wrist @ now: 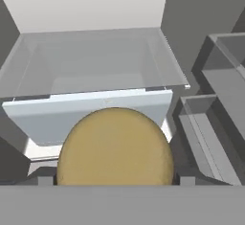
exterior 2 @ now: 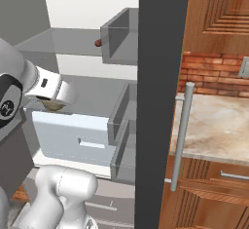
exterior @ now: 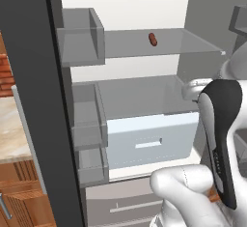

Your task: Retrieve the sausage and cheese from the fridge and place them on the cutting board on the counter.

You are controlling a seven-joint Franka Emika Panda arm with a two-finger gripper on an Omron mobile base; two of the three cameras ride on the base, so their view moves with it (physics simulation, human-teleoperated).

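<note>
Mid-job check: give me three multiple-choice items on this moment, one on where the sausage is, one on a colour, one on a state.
1. Where is the sausage? A. upper shelf B. white drawer C. door bin
2. What colour is the cheese in the gripper? A. red B. yellow-tan C. green
3. The fridge door is: A. shut B. open C. missing

Answers: 1 A, it lies on the upper shelf. 2 B, the round cheese between the fingers is yellow-tan. 3 B, the door stands aside and the fridge interior is in plain sight.
</note>
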